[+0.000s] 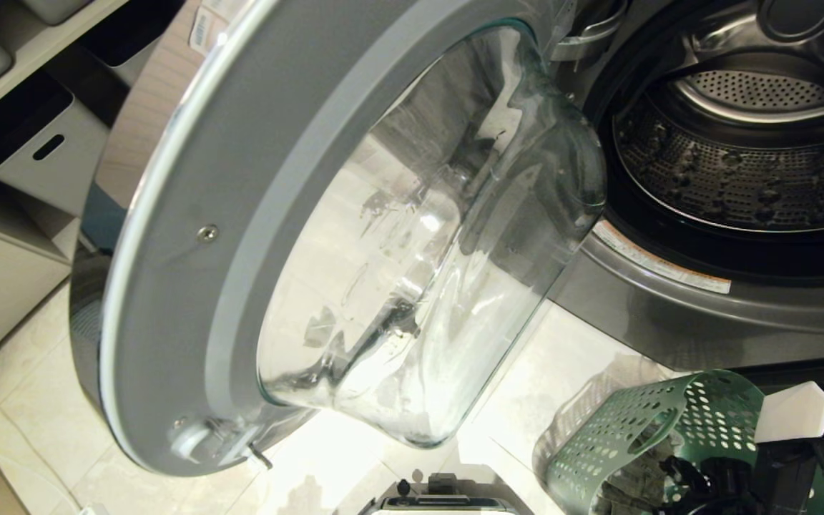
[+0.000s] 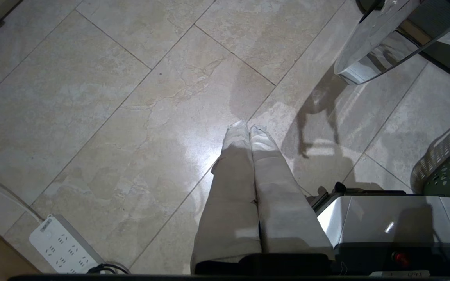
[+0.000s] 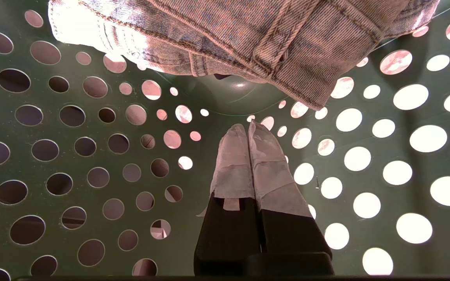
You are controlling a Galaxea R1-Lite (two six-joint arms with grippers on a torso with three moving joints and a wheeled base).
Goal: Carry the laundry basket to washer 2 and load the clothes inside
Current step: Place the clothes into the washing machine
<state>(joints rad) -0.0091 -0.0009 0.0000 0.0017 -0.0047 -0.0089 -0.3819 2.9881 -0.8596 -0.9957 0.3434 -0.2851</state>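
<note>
Because the clothes [image 3: 244, 43] look soft and light, the empty, closed right gripper [image 3: 248, 128] should pinch a thick seam.

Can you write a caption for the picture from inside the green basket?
Right gripper, shut and empty, reaches inside the laundry basket toward the clothes.

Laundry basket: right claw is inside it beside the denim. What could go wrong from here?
1. The right claw is shut and empty, apart from the denim garment; lifting now would likely bring nothing.
2. The washer door hangs open beside the laundry basket; a swing toward the drum might clip it.
</note>
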